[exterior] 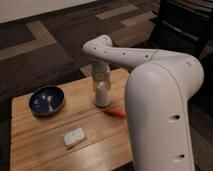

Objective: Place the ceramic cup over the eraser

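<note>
Ceramic cup (102, 94) sits right under my gripper (101, 85), low over the wooden table (35, 145), its base at or very near the boards; whether it actually touches, I can't make out. My arm drops straight down onto it from above. The eraser doesn't show anywhere, so I judge it's hidden under or behind the cup, which would put me at the placing step itself. Just beside me lies the orange carrot (116, 112), close to the cup's foot. Farther off one way, the dark-blue bowl (46, 100); nearer the table's front, the whitish lump (74, 136). Next call: settle the cup flat, let go cleanly, lift straight up without nudging the carrot.
</note>
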### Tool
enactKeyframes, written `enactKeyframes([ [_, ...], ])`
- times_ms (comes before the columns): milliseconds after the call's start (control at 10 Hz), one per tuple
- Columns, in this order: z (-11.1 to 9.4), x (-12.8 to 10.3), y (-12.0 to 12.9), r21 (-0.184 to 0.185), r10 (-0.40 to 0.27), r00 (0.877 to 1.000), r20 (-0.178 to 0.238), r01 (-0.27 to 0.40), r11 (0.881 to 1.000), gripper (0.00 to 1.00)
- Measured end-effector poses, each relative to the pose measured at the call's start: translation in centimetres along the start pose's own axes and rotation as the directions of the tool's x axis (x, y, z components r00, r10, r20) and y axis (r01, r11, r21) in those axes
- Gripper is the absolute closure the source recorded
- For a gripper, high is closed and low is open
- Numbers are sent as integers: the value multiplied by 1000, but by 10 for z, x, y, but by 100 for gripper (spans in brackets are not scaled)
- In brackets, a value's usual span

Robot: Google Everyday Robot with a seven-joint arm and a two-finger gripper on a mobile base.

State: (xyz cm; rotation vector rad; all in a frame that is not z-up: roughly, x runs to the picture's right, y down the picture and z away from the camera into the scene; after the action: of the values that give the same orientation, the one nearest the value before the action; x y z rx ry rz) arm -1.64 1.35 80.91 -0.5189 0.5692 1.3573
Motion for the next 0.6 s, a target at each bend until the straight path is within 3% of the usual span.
enactKeyframes([
  [300, 4, 2, -1, 7, -5, 1000, 12, 5, 1000, 100],
  [600, 4, 2, -1, 8, -5, 1000, 12, 5, 1000, 61],
])
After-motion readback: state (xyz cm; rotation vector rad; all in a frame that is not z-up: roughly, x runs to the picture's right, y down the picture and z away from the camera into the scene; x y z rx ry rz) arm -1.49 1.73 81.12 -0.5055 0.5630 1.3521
